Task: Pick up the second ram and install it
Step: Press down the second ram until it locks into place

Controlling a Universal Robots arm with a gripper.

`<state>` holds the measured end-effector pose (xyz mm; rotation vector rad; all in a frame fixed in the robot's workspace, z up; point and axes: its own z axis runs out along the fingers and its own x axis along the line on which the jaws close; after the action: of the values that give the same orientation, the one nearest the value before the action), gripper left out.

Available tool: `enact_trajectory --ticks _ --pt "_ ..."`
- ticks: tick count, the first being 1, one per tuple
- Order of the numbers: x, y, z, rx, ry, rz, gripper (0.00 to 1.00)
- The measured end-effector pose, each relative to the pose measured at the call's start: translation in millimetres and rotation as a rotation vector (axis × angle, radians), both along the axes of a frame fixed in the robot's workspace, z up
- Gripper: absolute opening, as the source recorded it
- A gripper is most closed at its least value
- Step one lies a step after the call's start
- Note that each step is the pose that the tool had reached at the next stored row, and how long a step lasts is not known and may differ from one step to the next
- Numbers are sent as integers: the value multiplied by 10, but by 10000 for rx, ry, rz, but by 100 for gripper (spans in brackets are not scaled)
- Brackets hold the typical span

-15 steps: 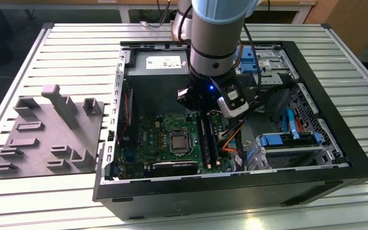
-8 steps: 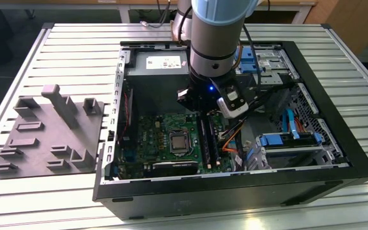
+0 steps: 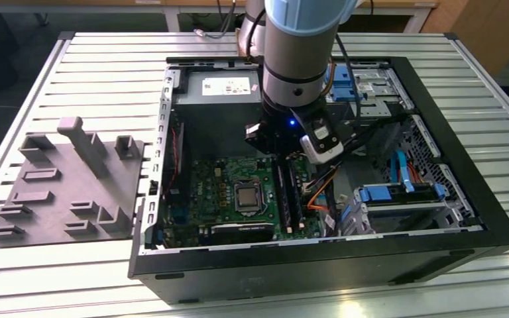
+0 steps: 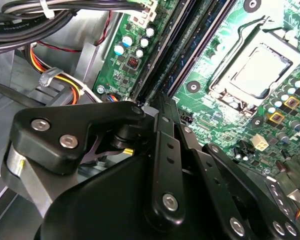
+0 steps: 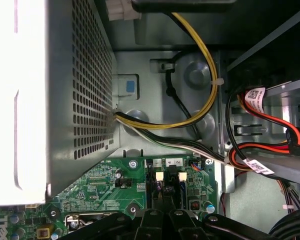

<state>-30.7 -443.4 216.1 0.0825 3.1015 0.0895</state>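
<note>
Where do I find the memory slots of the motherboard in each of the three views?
Exterior view: the memory slots lie at the exterior view's right of the CPU socket, near the gripper.
Second wrist view: dark strips leading away from the gripper, beside the socket.
First wrist view: their ends, just beyond the gripper.
Shared landmark: the green motherboard.

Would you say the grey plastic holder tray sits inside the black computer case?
No, the grey holder tray lies on the slatted table, beside the case.

Computer case (image 3: 466, 218) lies open on surface (image 3: 104, 46); holder tray (image 3: 69, 192) beside it, toward the exterior view's left; motherboard (image 3: 228, 192) inside case.
</note>
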Motion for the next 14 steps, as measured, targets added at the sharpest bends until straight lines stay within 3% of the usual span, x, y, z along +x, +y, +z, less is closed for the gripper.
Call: enact_trajectory --ticks 7,14 --pt "0 1 10 11 -5 -1 11" --pt "0 1 97 3 -2 0 11"
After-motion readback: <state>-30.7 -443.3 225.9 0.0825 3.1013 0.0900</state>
